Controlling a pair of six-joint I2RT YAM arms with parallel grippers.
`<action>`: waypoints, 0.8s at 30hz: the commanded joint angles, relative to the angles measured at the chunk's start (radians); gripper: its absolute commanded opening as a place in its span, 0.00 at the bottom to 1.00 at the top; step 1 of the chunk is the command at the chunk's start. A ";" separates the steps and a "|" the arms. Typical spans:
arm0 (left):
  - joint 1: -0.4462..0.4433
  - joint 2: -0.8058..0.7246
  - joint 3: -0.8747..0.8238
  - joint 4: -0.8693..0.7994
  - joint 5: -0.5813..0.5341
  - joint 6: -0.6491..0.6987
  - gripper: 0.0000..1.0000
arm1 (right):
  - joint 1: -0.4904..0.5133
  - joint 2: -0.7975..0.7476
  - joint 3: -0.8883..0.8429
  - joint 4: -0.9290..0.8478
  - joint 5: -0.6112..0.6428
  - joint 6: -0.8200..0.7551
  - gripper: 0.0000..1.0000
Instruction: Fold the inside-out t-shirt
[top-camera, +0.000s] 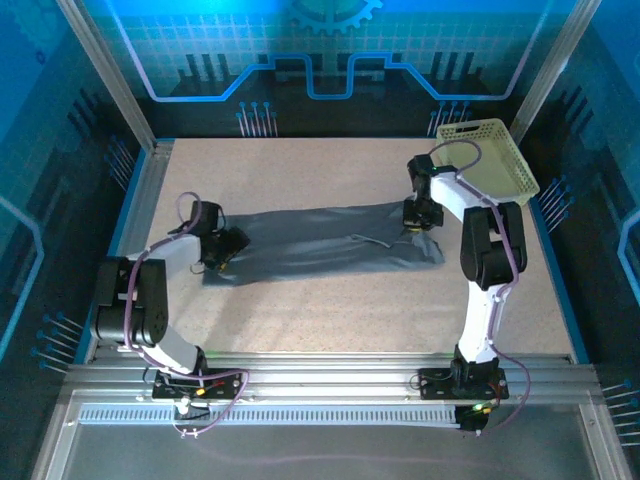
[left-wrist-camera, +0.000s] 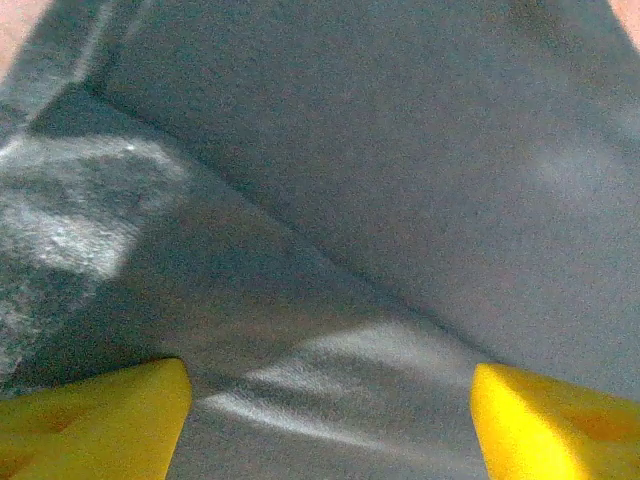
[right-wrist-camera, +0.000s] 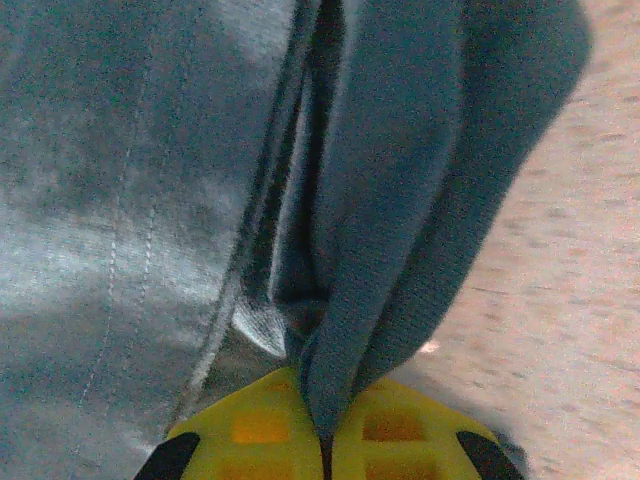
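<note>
The dark slate-grey t-shirt (top-camera: 320, 240) lies stretched in a long band across the middle of the table. My left gripper (top-camera: 228, 243) sits at its left end, open, yellow fingertips (left-wrist-camera: 100, 420) spread wide just above the wrinkled cloth (left-wrist-camera: 350, 250). At the shirt's right end my right gripper (top-camera: 420, 222) is shut on a pinched fold of fabric (right-wrist-camera: 400, 250), which rises from between its yellow pads (right-wrist-camera: 260, 430). A stitched hem runs along the left of the right wrist view.
A pale yellow-green plastic basket (top-camera: 490, 155) leans at the back right corner, close behind the right arm. Speckled beige tabletop (top-camera: 330, 310) spreads in front of the shirt. Metal frame rails edge the table.
</note>
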 joint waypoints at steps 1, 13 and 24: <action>-0.114 -0.022 -0.037 -0.149 -0.047 -0.045 0.77 | -0.035 -0.093 0.019 -0.077 0.183 -0.051 0.00; -0.181 -0.162 0.061 -0.313 -0.124 -0.015 0.87 | 0.109 -0.136 0.255 -0.292 0.518 -0.194 0.00; -0.122 -0.081 0.017 -0.218 -0.057 -0.010 0.84 | 0.491 0.022 0.575 -0.565 0.598 -0.117 0.00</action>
